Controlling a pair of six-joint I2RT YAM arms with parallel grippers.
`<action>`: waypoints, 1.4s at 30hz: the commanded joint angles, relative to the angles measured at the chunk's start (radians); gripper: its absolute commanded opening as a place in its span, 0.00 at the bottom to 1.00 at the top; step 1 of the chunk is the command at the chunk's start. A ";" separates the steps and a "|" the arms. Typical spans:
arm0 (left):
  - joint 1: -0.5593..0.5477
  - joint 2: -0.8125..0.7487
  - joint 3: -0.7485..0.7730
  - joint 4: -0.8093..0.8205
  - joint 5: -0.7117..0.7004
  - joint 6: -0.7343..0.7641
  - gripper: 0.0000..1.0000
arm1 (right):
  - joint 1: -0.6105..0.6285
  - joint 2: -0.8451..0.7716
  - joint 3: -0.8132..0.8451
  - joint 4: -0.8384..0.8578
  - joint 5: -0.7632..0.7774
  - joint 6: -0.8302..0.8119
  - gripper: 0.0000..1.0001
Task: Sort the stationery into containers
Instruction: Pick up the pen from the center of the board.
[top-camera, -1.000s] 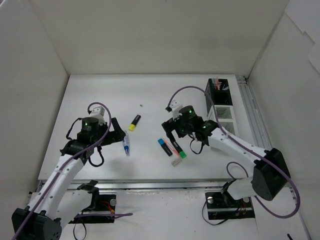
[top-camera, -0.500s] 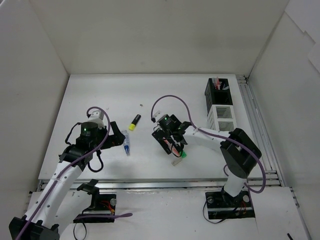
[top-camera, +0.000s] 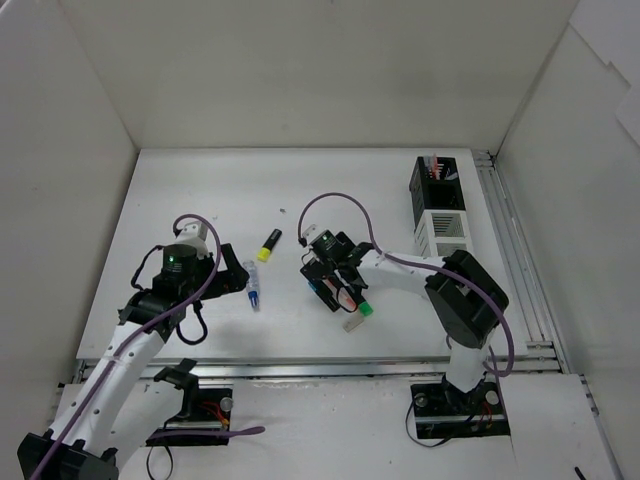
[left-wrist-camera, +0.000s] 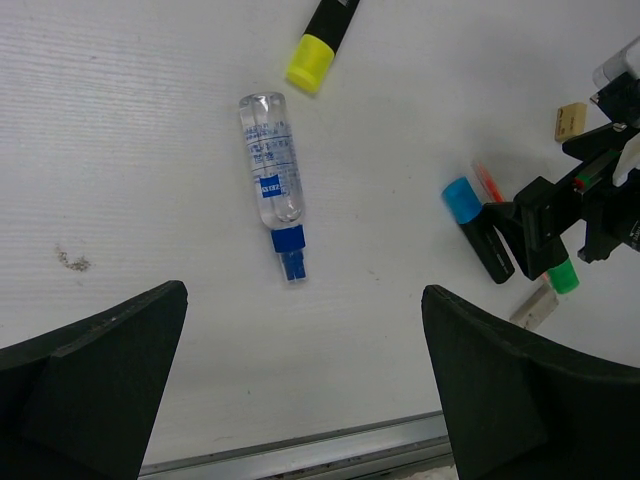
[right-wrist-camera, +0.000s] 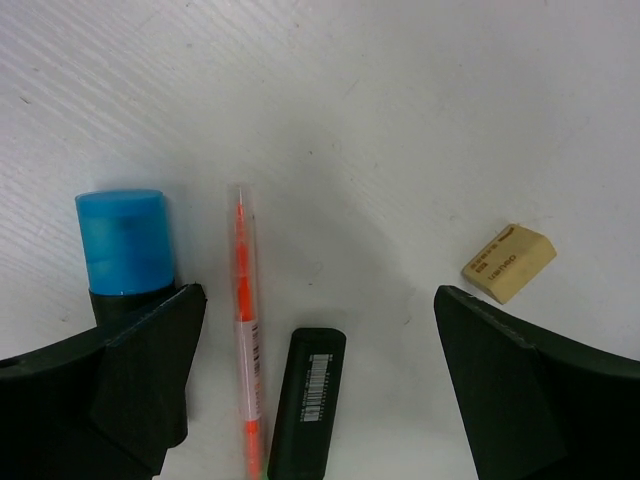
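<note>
black right gripper (right-wrist-camera: 318, 345) spread wide, empty, over the orange pen (right-wrist-camera: 245, 330). left gripper (left-wrist-camera: 300, 395) spread wide, empty, near the tube (left-wrist-camera: 272, 185).

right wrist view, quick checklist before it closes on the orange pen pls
1. Right fingers open: ok.
2. Orange pen lies between them: ok.
3. Pen alone in the gap: not ok. The dark marker lies right beside it, and the blue highlighter disappears behind one finger.
4. Eraser apart from the pen: ok.
5. Room in the white box: cannot tell.
</note>
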 joint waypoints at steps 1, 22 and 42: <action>-0.004 0.011 0.036 0.021 -0.018 -0.006 0.99 | 0.006 0.016 0.049 0.007 -0.029 0.023 0.97; -0.013 0.007 0.039 0.011 -0.057 -0.010 1.00 | 0.000 0.000 -0.025 0.001 -0.189 0.210 0.28; -0.013 0.053 0.074 0.055 -0.038 0.028 0.99 | 0.000 -0.173 -0.221 -0.049 -0.172 0.338 0.36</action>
